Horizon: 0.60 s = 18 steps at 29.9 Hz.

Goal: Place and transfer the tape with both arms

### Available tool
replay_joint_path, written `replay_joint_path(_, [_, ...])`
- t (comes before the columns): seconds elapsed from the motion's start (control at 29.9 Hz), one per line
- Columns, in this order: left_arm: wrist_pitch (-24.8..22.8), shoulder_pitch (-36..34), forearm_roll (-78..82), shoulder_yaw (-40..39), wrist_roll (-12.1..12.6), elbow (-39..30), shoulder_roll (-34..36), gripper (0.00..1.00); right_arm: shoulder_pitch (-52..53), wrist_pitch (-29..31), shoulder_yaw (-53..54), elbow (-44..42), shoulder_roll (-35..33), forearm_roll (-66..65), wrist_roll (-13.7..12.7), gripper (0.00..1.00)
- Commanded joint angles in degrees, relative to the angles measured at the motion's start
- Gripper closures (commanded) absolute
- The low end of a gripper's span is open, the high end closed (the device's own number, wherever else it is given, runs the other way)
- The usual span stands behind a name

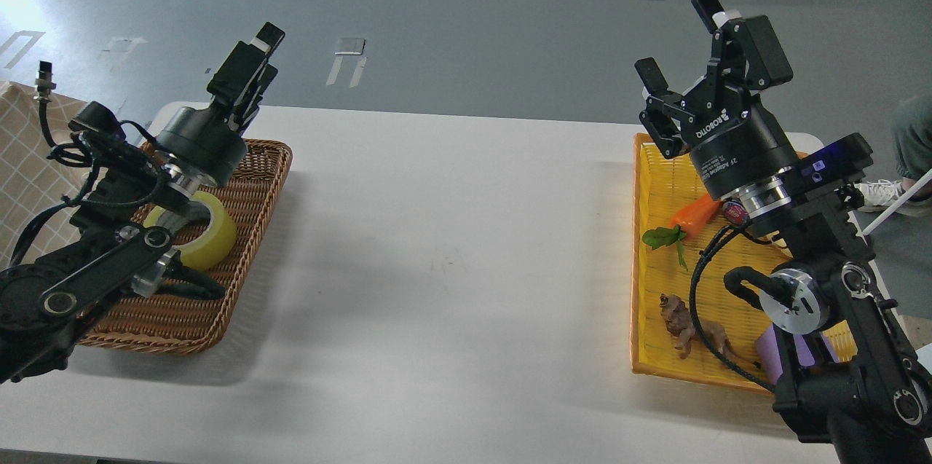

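The tape (198,231) lies in the brown basket (255,180) at left of frame – light, stiff, probably slick; best pinched across its wall. Left gripper (251,63) above it: fingers apart, empty. Right gripper (681,49) at upper right – fingers apart

Yellow translucent tape (204,231) roll, tilted with its pale core hole facing up-left, sits in the brown wicker basket (247,202) at table's left, partly hidden behind the left arm (109,260).
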Motion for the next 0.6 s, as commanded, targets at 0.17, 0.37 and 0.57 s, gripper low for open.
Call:
replay_joint_path(0.17, [-3.14,-5.45,-8.5,-2.04,0.01,-0.99,-11.82,0.02,3.75,-0.55,-1.27,-2.19,0.0,0.0,-0.01,0.0])
replay_joint_path(0.37, [-10.87,-4.74,-11.69,-8.63,2.0,-3.19,-18.86,0.02,7.08,-0.38,-1.19,-1.66,0.0,0.18,0.26,0.0])
replay_joint_path(0.57, [-13.61,-2.73,-10.64,-12.59,0.33,-3.28,-23.78,0.02,7.88,-0.29,-0.75,-0.87,0.0,0.26,0.7,0.0])
